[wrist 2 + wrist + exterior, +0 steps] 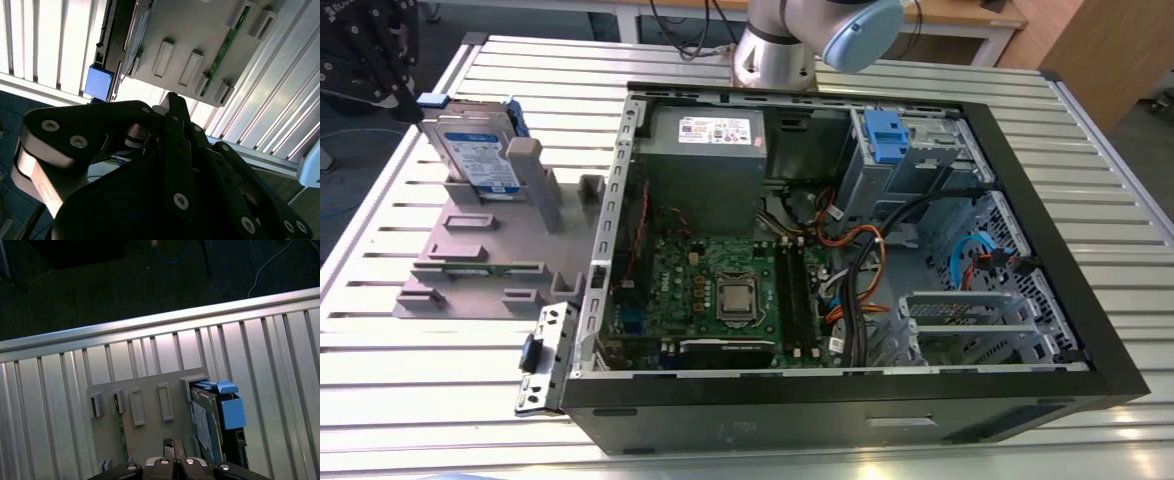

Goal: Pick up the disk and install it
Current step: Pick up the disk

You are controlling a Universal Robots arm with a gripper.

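The disk (474,150) stands upright on its edge in a slot of the grey fixture (480,250), at the exterior view's left. It is silver-grey with a white-and-blue label and a bright blue bracket. Both wrist views look down on the disk (216,422) (98,82) and show its blue bracket. My gripper (173,446) hangs above the fixture (150,412), apart from the disk and to one side of it. The black fingers (172,102) meet at their tips, shut with nothing between them.
An open computer case (1067,330) lies on the slatted metal table (400,370), with a motherboard, cables, a grey power supply (707,140) and a drive bay with a blue latch (887,135). A green memory strip (225,47) sits in the fixture. The table's edge (150,322) is close by.
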